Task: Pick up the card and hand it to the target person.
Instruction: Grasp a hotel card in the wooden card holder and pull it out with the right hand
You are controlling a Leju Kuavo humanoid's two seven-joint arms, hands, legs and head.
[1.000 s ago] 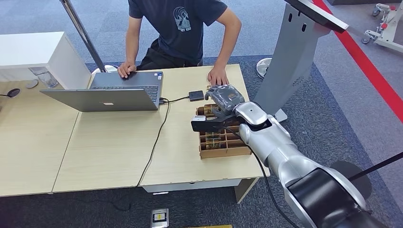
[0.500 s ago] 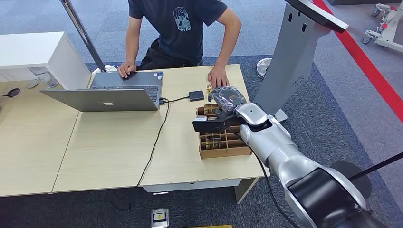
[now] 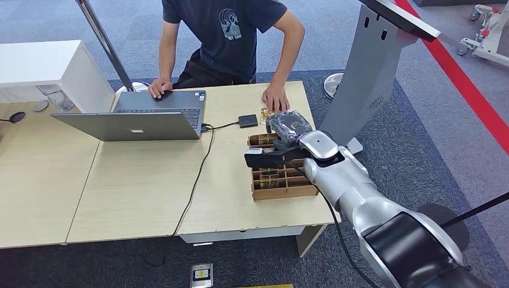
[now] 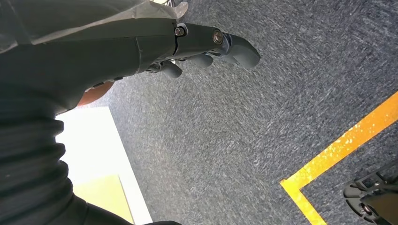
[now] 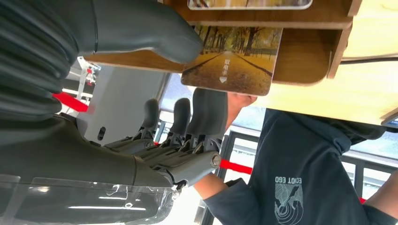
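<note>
the right hand, thumb and fingers spread around the card standing in the wooden rack near the table's right edge, isn't gripping yet and could knock it askew.

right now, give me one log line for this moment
right hand: at card in wooden box, thumb and fingers either side, card not lifted | left hand: hanging over floor, holds nothing | person: seated across table

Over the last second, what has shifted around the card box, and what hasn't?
The right hand edged slightly away from the person's hand at the far end of the wooden card box, and turned a little at the wrist. In the right wrist view its thumb and fingers bracket a card, but no firm grip shows. The laptop, box and person stayed put.
</note>
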